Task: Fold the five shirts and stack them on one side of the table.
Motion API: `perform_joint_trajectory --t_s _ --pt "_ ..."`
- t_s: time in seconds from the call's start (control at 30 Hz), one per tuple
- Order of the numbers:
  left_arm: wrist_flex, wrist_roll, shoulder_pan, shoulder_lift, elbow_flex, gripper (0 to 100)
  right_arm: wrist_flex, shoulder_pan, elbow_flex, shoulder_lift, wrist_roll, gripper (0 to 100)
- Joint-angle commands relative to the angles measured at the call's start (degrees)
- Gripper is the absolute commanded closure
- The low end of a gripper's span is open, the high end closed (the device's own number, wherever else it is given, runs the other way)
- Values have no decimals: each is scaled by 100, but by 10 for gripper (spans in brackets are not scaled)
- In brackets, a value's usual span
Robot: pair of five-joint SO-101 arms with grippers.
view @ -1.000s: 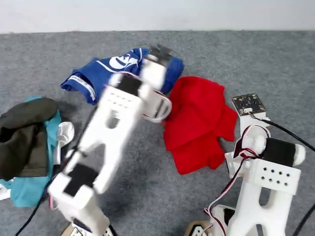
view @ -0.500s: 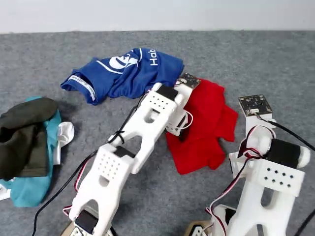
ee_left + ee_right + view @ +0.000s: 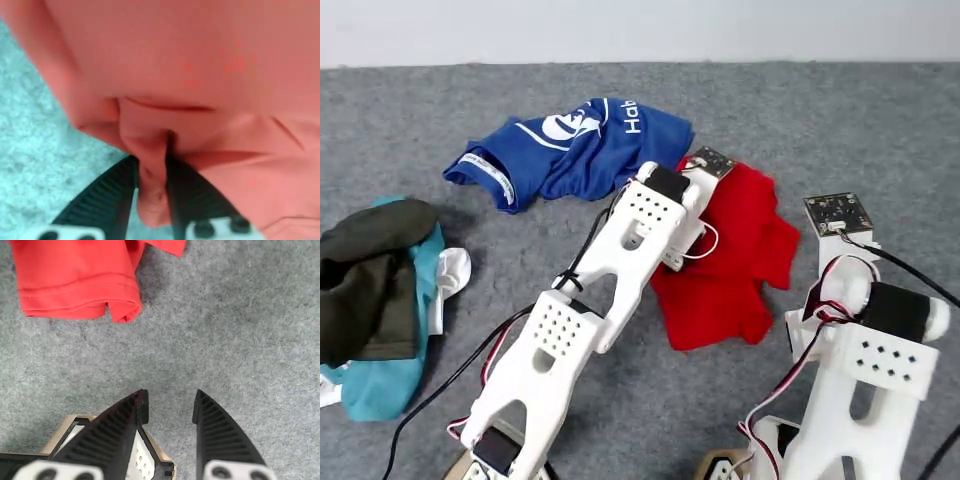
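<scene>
A crumpled red shirt (image 3: pixel 735 260) lies right of the table's middle. My left gripper (image 3: pixel 152 187) is shut on a pinched fold of that red shirt (image 3: pixel 200 75); in the high view the left arm (image 3: pixel 640 230) stretches over the shirt's left edge. A blue shirt (image 3: pixel 575 145) lies bunched at the back centre-left. At the far left a dark olive shirt (image 3: pixel 370 275) rests on a teal shirt (image 3: pixel 380 385), with a bit of white cloth (image 3: pixel 450 270) beside them. My right gripper (image 3: pixel 167 412) hangs open above bare carpet, near a corner of the red shirt (image 3: pixel 80 280).
Grey carpet (image 3: pixel 880 130) covers the table, with free room at the back right. The right arm's base (image 3: pixel 860 400) stands at the front right, the left arm's base (image 3: pixel 505 440) at the front left. A tan base plate (image 3: pixel 70 432) shows under the right gripper.
The left arm swung down from over the blue shirt onto the red shirt's left edge and shut on it. The red shirt has barely moved. The right arm barely moved.
</scene>
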State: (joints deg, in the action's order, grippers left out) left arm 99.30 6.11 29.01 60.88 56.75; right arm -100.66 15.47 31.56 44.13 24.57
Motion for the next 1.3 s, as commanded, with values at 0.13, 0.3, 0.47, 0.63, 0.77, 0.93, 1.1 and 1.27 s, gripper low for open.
perform_joint_trajectory --t_s 0.13,0.3,0.47,0.63,0.77,0.93,1.1,1.27 --pt "132 -18 -9 -659 -259 892 57 22 -18 31 26 838" --pt "97 -18 26 -642 -277 813 -119 22 -18 22 114 837" --pt "70 -26 185 -308 -233 809 -189 31 -18 75 431 840" --pt "97 -18 158 0 -233 987 -189 31 -18 84 431 840" --pt "123 -18 -176 -563 -215 989 -189 31 -18 84 431 840" --pt "132 -18 -1029 -2154 -251 987 -198 31 -18 84 431 840" --pt "141 -18 -1908 -4097 -664 987 -198 31 -18 84 431 840" --pt "123 -26 -3279 -6092 -1270 986 -198 31 -18 84 431 840"
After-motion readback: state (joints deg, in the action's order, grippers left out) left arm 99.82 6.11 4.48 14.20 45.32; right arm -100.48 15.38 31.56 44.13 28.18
